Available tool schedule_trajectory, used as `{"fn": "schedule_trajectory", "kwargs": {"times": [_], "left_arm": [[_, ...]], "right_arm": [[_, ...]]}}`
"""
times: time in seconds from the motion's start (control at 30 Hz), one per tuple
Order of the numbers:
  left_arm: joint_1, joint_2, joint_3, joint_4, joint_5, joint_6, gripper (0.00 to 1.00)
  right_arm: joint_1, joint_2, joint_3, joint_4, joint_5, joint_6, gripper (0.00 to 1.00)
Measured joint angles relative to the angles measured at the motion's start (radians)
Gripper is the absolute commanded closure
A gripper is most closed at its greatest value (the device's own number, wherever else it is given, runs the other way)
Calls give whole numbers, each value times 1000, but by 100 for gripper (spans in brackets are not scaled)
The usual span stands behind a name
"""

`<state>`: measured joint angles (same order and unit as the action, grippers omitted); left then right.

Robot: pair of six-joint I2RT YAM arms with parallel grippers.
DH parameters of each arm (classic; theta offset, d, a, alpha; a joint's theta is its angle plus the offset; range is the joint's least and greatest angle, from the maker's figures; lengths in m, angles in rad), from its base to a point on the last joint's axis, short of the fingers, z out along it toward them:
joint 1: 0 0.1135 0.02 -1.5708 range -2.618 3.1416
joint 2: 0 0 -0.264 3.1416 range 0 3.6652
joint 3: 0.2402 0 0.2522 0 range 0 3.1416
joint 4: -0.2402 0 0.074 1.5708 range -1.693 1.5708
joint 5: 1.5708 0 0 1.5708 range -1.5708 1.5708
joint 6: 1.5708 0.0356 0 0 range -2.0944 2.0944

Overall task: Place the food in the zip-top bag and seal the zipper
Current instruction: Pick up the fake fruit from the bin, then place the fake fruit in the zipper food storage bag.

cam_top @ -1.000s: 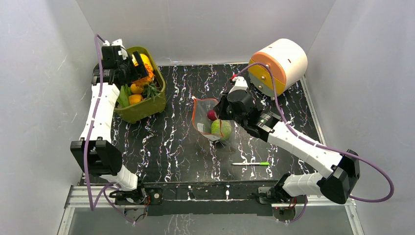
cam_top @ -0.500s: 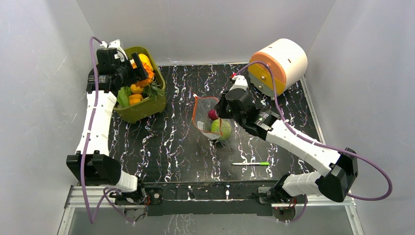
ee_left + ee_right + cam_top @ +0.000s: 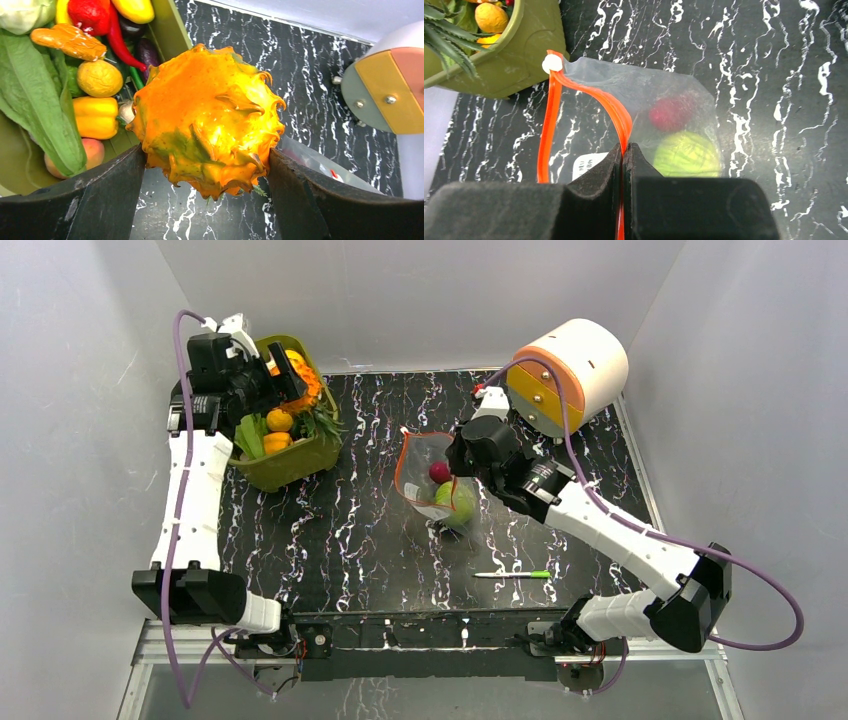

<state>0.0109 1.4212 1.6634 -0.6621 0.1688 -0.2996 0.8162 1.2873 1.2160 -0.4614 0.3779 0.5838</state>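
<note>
The left pincer (image 3: pixel 207 170) squeezed a spiky orange fruit (image 3: pixel 210 115) above the green basket (image 3: pixel 300 455), while the right pincer (image 3: pixel 623 150) pinched the red zipper (image 3: pixel 609 107) of the bag (image 3: pixel 649 85), which hung above the tabletop (image 3: pixel 350 530) with a red fruit (image 3: pixel 669 112) and a green fruit (image 3: pixel 686 152) inside.

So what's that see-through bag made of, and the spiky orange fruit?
The bag looks like thin clear plastic film: glossy, crinkled, and the green fruit shows through it. The spiky orange fruit seems to be moulded plastic or rubber, with a dull, slightly waxy sheen; which one, the look leaves open.
</note>
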Motion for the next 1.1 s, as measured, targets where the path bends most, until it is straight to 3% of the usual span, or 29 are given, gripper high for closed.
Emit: {"fn": "schedule_trajectory", "kwargs": {"times": [0.27, 0.6, 1.1], "left_arm": [[-5, -61, -18, 9, 135, -37, 61], [-53, -147, -152, 36, 391, -70, 62], [-183, -146, -335, 91, 753, -116, 62]], "right_arm": [[0, 0, 41, -20, 85, -120, 100], [-1, 10, 71, -4, 223, -294, 100], [-7, 48, 62, 80, 230, -372, 100]]}}
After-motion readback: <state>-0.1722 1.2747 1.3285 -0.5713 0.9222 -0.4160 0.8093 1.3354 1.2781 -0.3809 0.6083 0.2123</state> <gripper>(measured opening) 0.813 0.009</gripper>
